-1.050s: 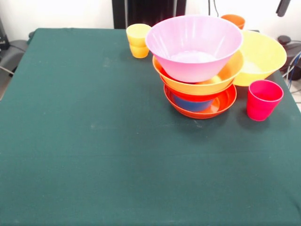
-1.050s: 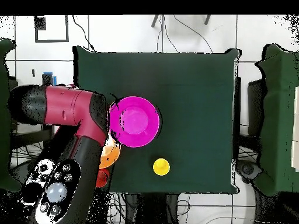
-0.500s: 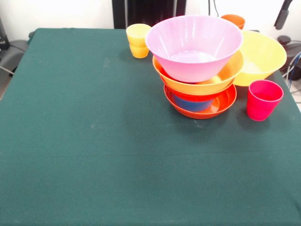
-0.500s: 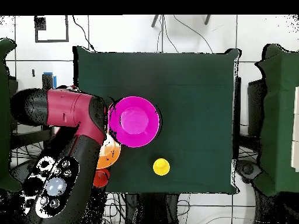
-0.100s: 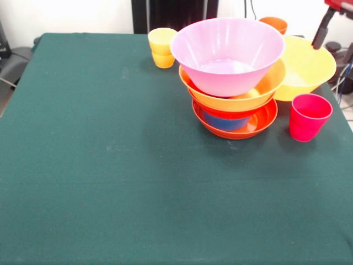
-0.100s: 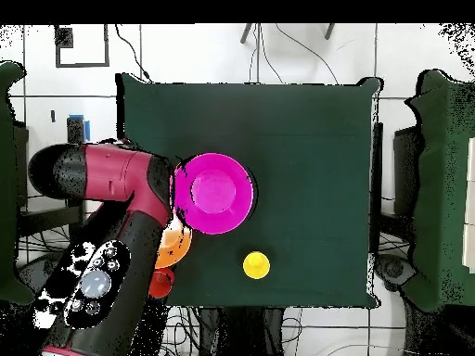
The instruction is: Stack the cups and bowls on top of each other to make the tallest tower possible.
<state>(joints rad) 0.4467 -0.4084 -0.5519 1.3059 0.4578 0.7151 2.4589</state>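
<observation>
Since a second ago, only the arm (image 6: 125,241) has shifted: in the overhead view its bulk has swung, and in the front view a red and black part now shows at the top right corner. You see no object displaced.

Items, left to right in the front view:
- Yellow cup (image 5: 162,47), upright on the counter (image 5: 110,165), far side, well clear of the pile.
- Tower (image 5: 234,83): shallow red-orange bowl (image 5: 259,122) lowest, a blue bowl (image 5: 223,121) inside it, orange bowl (image 5: 265,88) above, pink bowl (image 5: 227,52) topmost.
- Orange cup (image 5: 274,24), behind the tower, only its rim showing.
- Large yellow bowl (image 5: 306,66), just beside the tower, leaning.
- Red-pink cup (image 5: 309,116), upright, near the tower's right.

Handling, as a judgement: all are light, stiff, glossy plastic, likely slippery; you would best take each by its rim.

Views: overhead, the arm hides the yellow bowl; the front view shows most of it.

Hand (image 5: 321,32): only a dark part shows, but it is wide open.
</observation>
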